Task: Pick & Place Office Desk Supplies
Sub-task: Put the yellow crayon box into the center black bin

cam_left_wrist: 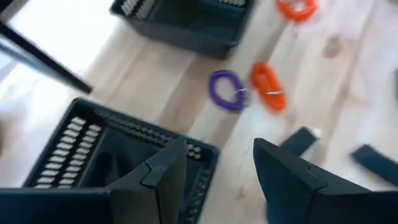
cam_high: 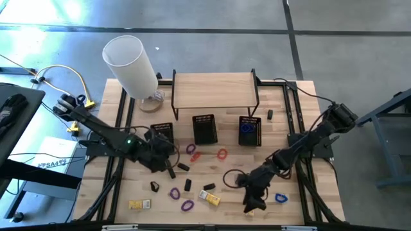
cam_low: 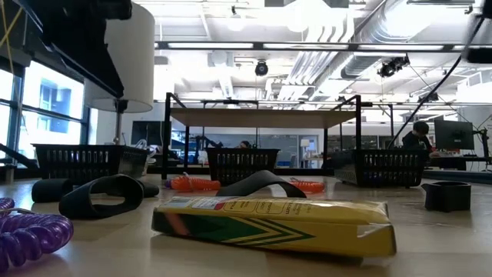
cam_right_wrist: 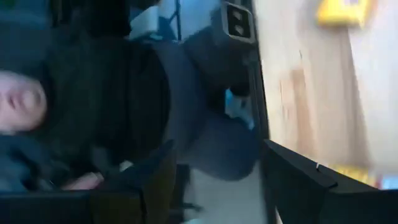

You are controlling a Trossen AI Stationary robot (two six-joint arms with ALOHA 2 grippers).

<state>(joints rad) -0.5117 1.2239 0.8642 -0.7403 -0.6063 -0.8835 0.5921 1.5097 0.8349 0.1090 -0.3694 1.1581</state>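
high view: barely started, right black mesh bin point(cam_high: 250, 131) already holds blue stuff | most supplies, like the purple coil loop point(cam_high: 187, 206) and yellow box point(cam_high: 209, 197), sit loose lower centre | left gripper point(cam_high: 158, 152) spread, empty, beside the left bin point(cam_high: 161, 133) | right gripper point(cam_high: 252, 204) spread at bottom edge, nothing held

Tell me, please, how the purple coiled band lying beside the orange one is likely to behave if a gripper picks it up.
The purple coiled band looks like a thin spiral loop, so it would probably flex and stretch instead of keeping its shape. It seems light for its size. Lying flat on the wooden table, it is unlikely to roll, though it touches the orange band and might drag that along.
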